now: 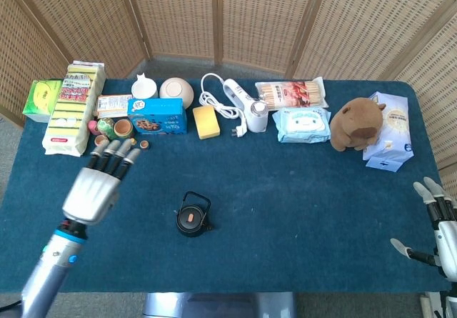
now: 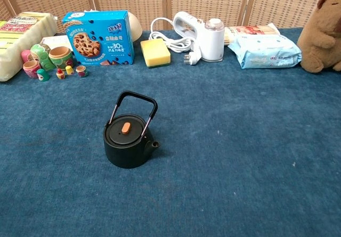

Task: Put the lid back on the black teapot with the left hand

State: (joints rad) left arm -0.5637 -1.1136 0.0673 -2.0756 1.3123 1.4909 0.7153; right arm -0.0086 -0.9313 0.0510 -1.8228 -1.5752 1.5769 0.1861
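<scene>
While the black teapot stood upright on the blue tabletop, somewhat nearer its front edge than its back, the lid with its orange knob sat on the pot's mouth under the raised wire handle. The left hand hung well apart from the pot toward the left edge, fingers straight, spread and holding nothing. The right hand, by the front right corner, was partly cut off, and its fingers seemed apart and empty.
</scene>
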